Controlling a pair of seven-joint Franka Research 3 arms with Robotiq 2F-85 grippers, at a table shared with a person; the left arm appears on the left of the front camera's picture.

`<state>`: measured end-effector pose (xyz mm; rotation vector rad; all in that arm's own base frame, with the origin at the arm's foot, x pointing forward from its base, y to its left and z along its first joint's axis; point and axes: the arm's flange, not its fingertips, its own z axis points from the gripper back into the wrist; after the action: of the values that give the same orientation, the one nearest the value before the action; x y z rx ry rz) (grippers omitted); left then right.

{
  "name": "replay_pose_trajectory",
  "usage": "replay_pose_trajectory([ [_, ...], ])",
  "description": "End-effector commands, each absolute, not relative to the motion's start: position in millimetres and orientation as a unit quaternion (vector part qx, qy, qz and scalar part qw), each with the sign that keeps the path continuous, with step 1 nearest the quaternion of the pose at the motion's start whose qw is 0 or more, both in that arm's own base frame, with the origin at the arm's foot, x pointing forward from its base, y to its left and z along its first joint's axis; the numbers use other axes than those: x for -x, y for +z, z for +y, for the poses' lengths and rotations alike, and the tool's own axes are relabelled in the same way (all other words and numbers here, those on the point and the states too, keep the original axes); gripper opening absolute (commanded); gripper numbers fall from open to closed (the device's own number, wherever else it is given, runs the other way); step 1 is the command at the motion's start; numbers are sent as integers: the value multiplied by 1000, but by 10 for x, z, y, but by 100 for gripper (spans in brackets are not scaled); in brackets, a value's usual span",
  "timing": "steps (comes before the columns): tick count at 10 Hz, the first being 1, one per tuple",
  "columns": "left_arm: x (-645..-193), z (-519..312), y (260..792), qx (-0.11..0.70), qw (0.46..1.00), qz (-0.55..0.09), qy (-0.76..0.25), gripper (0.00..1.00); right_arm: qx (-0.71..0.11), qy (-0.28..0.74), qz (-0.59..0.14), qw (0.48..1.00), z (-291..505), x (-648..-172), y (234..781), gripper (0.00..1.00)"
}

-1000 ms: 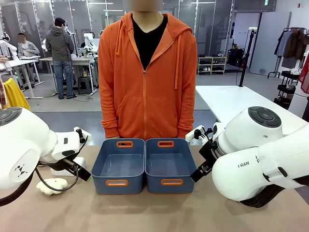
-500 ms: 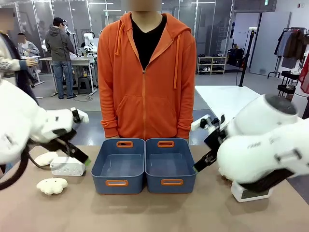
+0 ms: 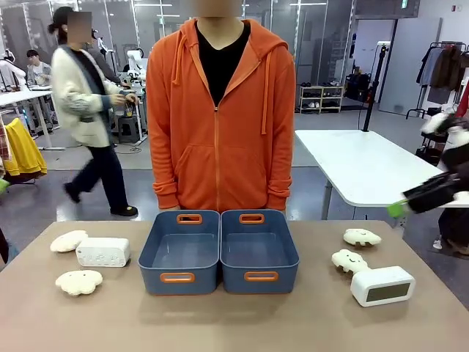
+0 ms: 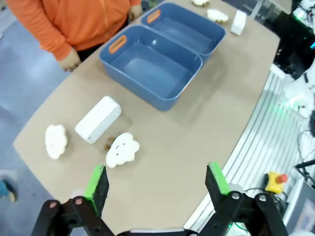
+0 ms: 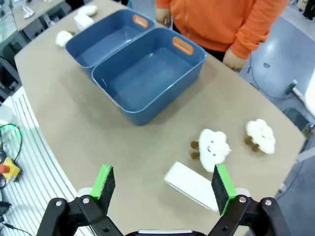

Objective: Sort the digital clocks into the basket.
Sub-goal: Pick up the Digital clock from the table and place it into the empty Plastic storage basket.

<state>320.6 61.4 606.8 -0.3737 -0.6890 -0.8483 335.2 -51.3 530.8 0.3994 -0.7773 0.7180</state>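
Note:
Two identical blue baskets stand side by side at mid-table, the left one (image 3: pixel 182 251) and the right one (image 3: pixel 258 251), both empty. The dotted-face digital clock (image 3: pixel 102 251) lies left of them. The clock with the grey-green screen (image 3: pixel 382 285) lies at the right front. My left gripper (image 4: pixel 156 182) hangs open high above the table's left end, out past the dotted clock (image 4: pixel 98 119). My right gripper (image 5: pixel 163 183) is open high above the right end, over the screen clock (image 5: pixel 189 186). One of its green-padded fingers (image 3: pixel 429 193) shows at the front view's right edge.
Two cream cloud toys (image 3: pixel 68 240) (image 3: pixel 79 281) lie by the left clock, and two more (image 3: pixel 361 237) (image 3: pixel 349 260) by the right clock. A person in an orange hoodie (image 3: pixel 220 117) stands at the far edge behind the baskets, hands down. Another person walks past farther back.
Both arms have swung up and outward away from the baskets, uncovering the clocks and cloud toys on both sides. A person has walked into the background at the left.

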Motion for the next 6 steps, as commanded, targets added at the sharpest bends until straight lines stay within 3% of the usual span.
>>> replay_pose_trajectory([
  [1,-3218,745,5989,198,836,-344,-379,100,-200,330,-402,831,-694,-3123,5306,100],
  [3,-3351,696,5844,193,848,-344,-353,100,-198,324,-407,831,-622,-3125,5234,100],
  [6,-3149,861,6036,188,841,-340,-375,100,-190,326,-397,837,-807,-3166,5443,100],
])
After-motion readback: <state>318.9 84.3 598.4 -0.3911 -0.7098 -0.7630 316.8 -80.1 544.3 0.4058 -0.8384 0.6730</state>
